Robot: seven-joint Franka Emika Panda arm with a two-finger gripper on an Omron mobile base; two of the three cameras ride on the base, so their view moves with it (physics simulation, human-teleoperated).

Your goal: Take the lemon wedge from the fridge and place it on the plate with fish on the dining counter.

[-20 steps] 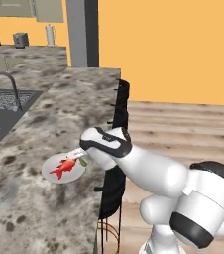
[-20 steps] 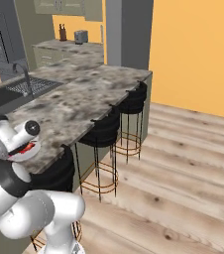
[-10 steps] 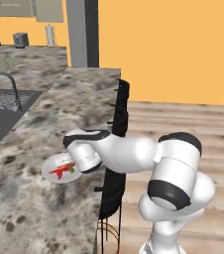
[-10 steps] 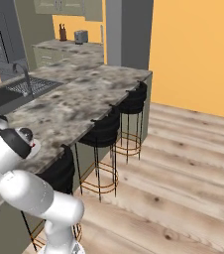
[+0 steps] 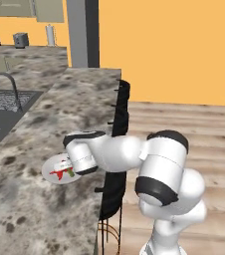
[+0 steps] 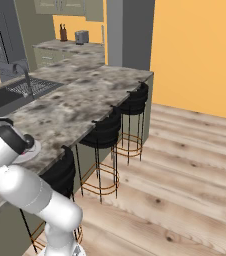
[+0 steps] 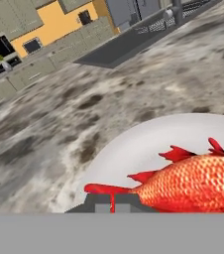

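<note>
So my gripper [image 5: 70, 167] is parked low over the plate [image 5: 51, 168], which sits near the stool-side edge of the dining counter [image 5: 35, 124]. The plate's got the fish [image 7: 193, 182] lying on it, tail fin toward my fingers, plus a bit of green beside it. Can't tell how my jaws stand from here. Sink [image 5: 2, 107] is set into the counter's far side, well apart.
</note>
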